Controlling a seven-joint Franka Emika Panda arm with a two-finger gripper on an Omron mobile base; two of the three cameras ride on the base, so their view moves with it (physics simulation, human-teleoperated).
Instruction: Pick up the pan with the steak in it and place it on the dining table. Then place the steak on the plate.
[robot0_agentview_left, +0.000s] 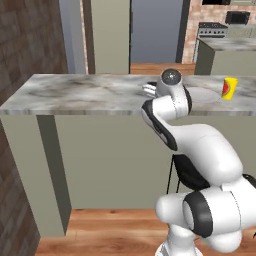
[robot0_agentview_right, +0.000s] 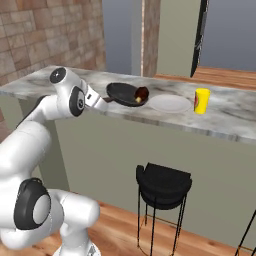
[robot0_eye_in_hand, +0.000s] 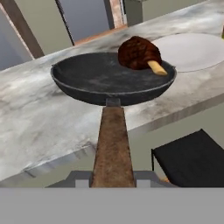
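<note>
The black pan (robot0_eye_in_hand: 103, 76) hangs tilted, its right side lower, just above the near edge of the marbled dining table (robot0_eye_in_hand: 30, 113), and its brown wooden handle (robot0_eye_in_hand: 113, 148) runs back into my gripper (robot0_eye_in_hand: 113, 180), which is shut on it. Against the pan's far right rim lies the reddish-brown steak (robot0_eye_in_hand: 138, 53) with a pale stub. Flat on the table just right of the pan is the pale plate (robot0_eye_in_hand: 192, 50). From the right base view the gripper (robot0_agentview_right: 102, 104) holds the pan (robot0_agentview_right: 125, 94) with the steak (robot0_agentview_right: 142, 93) beside the plate (robot0_agentview_right: 171, 103).
A yellow cup with a red mark (robot0_agentview_right: 201, 101) stands on the table right of the plate (robot0_agentview_left: 207, 95). A black stool (robot0_agentview_right: 164, 182) sits on the wooden floor below the table's edge. A brick wall lies to the left (robot0_agentview_left: 20, 35).
</note>
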